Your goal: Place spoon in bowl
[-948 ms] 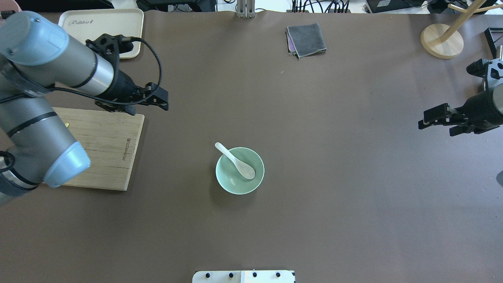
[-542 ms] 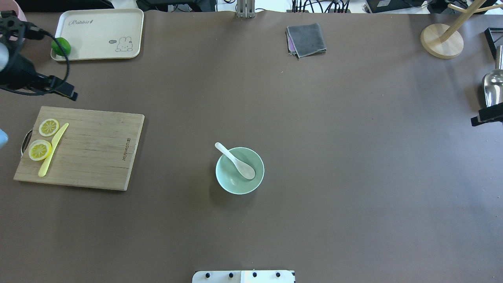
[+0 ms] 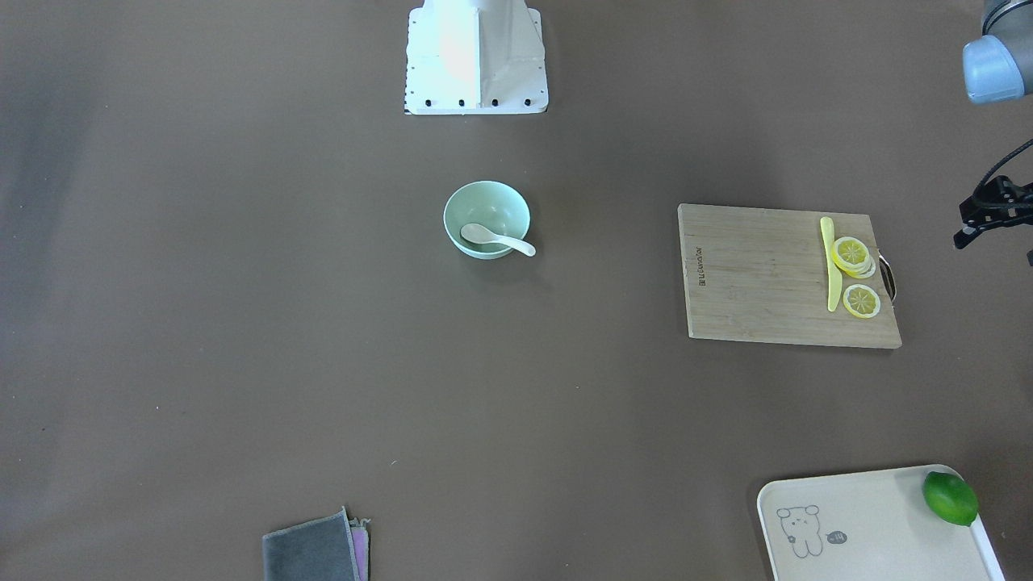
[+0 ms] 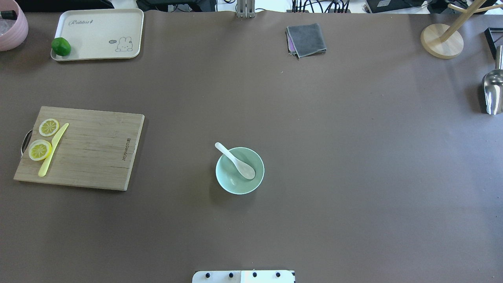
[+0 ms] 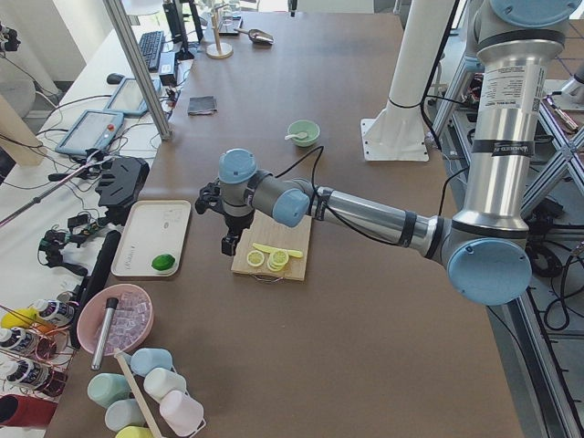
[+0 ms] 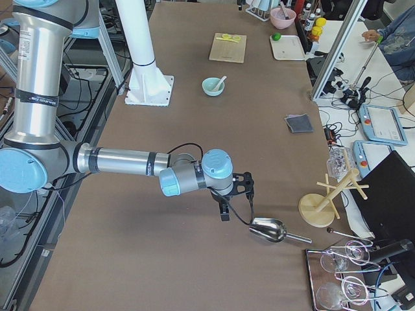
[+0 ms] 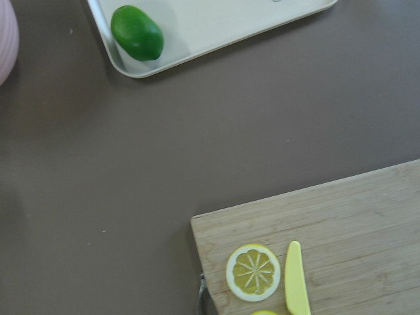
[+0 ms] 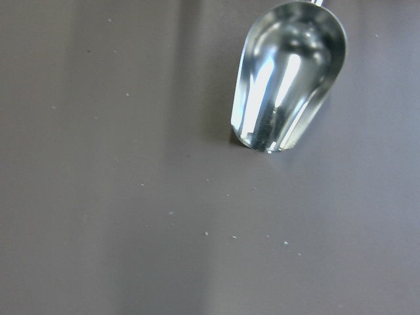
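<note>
Jaws, both arms: wide open and empty.

Front-facing: only a black sliver of the left jaws shows at the right edge; the right jaws are absent. Spoon lies in bowl, scoop down on the inner floor, handle propped over the rim on the cutting board side. Task reads as done.

Overhead: no arm in view. Handle tip overhangs the rim, clear of the worktop. Judgement: the spoon looks glazed, so light, stiff, slick and liable to chip. If it must be taken up, pinch across the overhanging handle, not the scoop. The bowl is likely just as slick and could skate if nudged. Tray carries script lettering, apparently "Rabbit", plus a small rabbit cartoon. The board has a dark brand mark along one short edge, its letters too small to read with confidence.

Exterior left: left jaws hang over the worktop between board and tray, well apart from the bowl.

Exterior right: right jaws hang just beside a metal scoop, far from the bowl.

Left wrist: lime on the tray corner; lemon slice and yellow utensil on the board. No writing.

Right wrist: metal scoop only, no markings.
</note>
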{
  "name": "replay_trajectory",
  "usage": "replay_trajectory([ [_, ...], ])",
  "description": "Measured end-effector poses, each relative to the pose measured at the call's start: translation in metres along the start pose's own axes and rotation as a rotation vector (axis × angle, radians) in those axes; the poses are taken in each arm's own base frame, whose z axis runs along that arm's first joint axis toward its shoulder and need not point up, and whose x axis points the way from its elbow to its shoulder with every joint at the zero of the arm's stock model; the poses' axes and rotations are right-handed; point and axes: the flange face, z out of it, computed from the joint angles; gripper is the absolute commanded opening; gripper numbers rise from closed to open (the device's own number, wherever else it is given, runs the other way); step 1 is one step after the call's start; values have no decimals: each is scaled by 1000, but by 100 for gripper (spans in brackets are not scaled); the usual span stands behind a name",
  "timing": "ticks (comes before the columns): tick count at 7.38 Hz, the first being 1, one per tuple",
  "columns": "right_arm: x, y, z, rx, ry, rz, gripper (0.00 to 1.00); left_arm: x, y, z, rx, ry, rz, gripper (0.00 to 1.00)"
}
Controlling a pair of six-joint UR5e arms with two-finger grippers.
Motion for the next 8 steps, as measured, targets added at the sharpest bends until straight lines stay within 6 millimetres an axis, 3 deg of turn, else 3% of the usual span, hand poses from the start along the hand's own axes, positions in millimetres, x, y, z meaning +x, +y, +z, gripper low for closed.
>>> replay_trajectory([
  [2,25,3,-14,-30,14,-13,100,-32,11,-12,-42,-25,-19,99],
  [4,30,4,-18,-39,16,-13,100,-51,29,-12,-84,-37,-31,99],
  [8,29,3,-20,-36,19,-18,100,-55,52,-10,-96,-35,-50,99],
])
